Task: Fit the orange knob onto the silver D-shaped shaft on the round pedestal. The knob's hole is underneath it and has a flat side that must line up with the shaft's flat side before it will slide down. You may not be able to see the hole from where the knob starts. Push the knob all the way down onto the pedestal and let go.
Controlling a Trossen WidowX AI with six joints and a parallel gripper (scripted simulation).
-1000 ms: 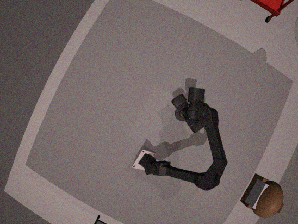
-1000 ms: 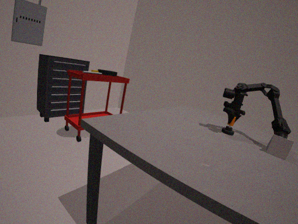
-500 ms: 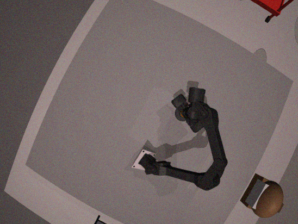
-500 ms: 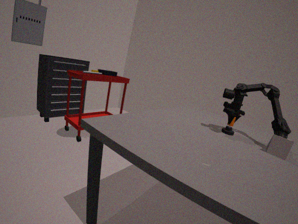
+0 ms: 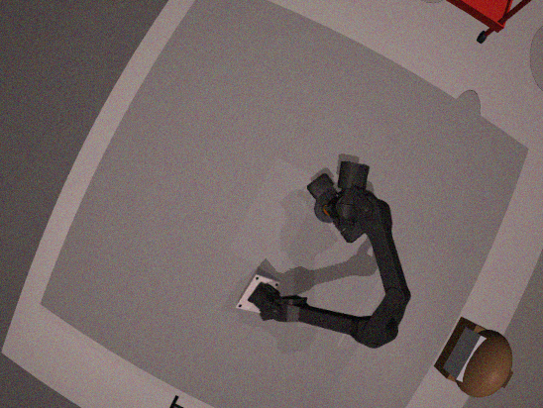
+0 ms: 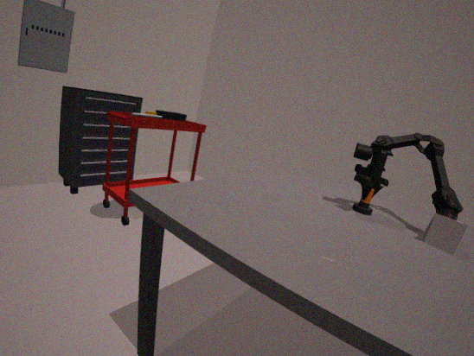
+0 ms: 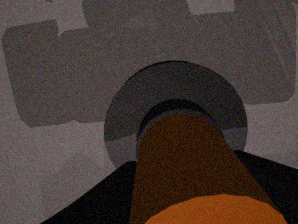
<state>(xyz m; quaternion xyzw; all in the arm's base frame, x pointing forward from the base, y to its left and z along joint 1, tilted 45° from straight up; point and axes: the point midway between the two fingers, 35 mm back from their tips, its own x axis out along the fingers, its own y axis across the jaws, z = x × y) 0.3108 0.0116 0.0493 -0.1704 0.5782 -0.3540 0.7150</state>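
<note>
The orange knob (image 6: 368, 196) (image 7: 182, 160) (image 5: 325, 210) is between the fingers of my gripper (image 6: 370, 193) (image 7: 183, 165), which is shut on it. In the exterior view the knob is over the round dark pedestal (image 6: 361, 209) (image 7: 175, 80) (image 5: 319, 217) and looks slightly tilted. In the wrist view its lower end covers the middle of the pedestal, with a black crescent showing beyond its far edge. The silver shaft, the knob's hole and both flat sides are hidden. I cannot tell how far down the knob sits.
The arm's base stands on a pale plate (image 5: 246, 298). The arm's shadow falls across the table (image 5: 163, 198) (image 6: 259, 225). Beyond the table are a red cart (image 6: 164, 123), a dark drawer cabinet (image 6: 71, 130) and a brown rounded object (image 5: 488, 363).
</note>
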